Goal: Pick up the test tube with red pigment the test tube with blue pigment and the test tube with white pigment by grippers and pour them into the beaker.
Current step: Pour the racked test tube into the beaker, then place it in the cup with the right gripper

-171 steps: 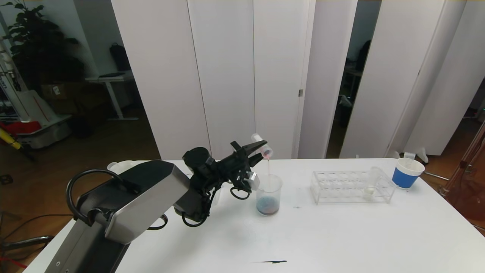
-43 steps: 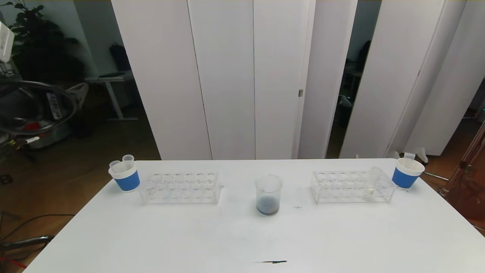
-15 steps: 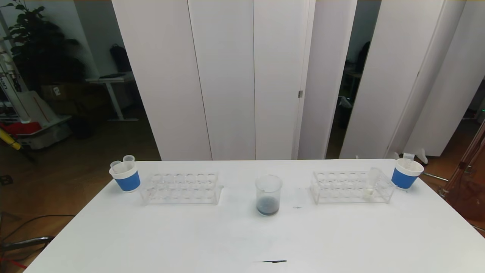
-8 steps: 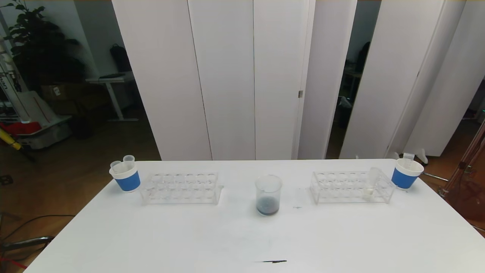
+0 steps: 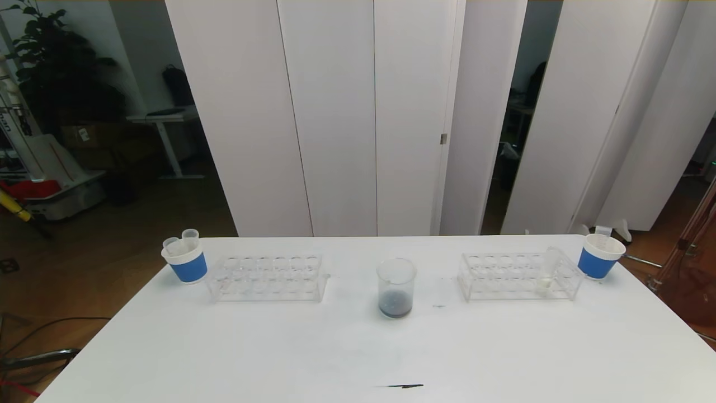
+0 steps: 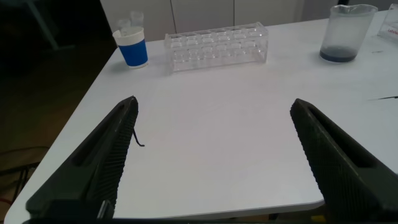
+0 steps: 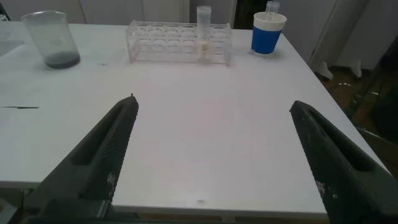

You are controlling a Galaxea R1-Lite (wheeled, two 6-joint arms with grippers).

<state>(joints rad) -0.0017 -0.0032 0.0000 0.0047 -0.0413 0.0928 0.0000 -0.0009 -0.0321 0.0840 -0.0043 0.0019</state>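
Note:
The beaker (image 5: 396,288) stands mid-table with dark greyish liquid at its bottom; it also shows in the left wrist view (image 6: 346,32) and the right wrist view (image 7: 52,40). The test tube with white pigment (image 5: 548,271) leans in the right rack (image 7: 203,31). The test tubes with red and blue pigment are among the empty tubes in the cups. My left gripper (image 6: 214,101) and right gripper (image 7: 214,102) hang open and empty over the table's near edge, both outside the head view.
An empty clear rack (image 5: 267,277) sits left of the beaker and another rack (image 5: 517,275) sits right. A blue-sleeved cup (image 5: 185,263) at far left holds two empty tubes. A second cup (image 5: 598,256) at far right holds one. A black mark (image 5: 400,385) lies near the front edge.
Earlier my left gripper tipped a tube of red liquid over the beaker; that arm has since left the head view. Nothing has moved over the last second.

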